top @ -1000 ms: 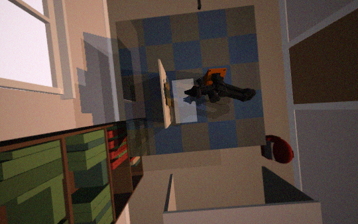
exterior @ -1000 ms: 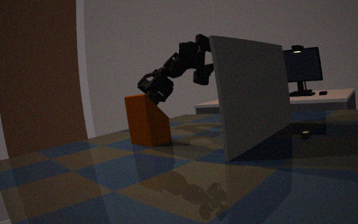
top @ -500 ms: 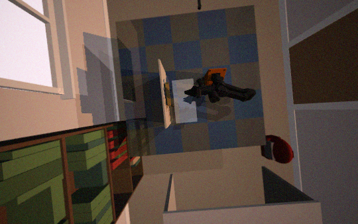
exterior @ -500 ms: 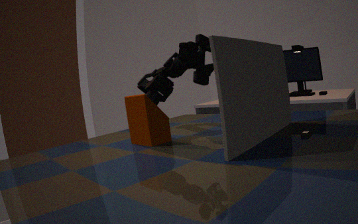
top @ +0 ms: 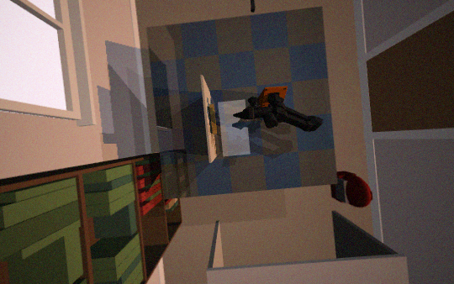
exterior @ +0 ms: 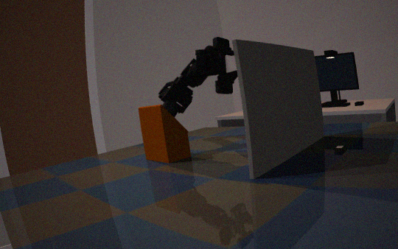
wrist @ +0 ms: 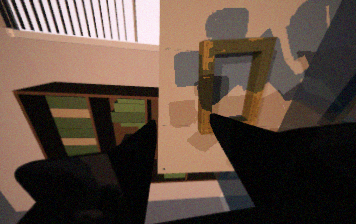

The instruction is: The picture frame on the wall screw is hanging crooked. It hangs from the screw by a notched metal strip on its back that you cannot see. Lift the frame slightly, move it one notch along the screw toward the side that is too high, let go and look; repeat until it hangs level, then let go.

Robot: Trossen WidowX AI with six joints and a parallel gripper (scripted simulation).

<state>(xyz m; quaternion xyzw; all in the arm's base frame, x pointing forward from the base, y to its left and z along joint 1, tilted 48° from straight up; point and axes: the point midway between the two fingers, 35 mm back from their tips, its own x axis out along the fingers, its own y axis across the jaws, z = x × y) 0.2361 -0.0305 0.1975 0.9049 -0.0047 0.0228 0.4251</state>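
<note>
Wrist view: I see the picture frame (top: pixel 213 120) (wrist: pixel 204 90) on the upright panel (top: pixel 204 90) (exterior: pixel 280 99) (wrist: pixel 175 150). My gripper (top: pixel 236 119) (exterior: pixel 234 63) (wrist: pixel 183 120) faces it, 2 fingers spread, nothing between them, apart from the frame in top view. Orange base block (top: pixel 282 89) (exterior: pixel 152 132) stands behind.

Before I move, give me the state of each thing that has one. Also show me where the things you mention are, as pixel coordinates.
Jaws (top: pixel 239 119): open, nothing between them.
Picture frame (top: pixel 213 119) (wrist: pixel 205 87): against the upright panel, ungripped; level or crooked, cannot tell.
Panel (top: pixel 206 122) (exterior: pixel 280 103) (wrist: pixel 175 150): standing upright.
Monitor (exterior: pixel 337 71): screen dark.
Orange block (top: pixel 275 89) (exterior: pixel 154 134): upright, under the arm.
</note>
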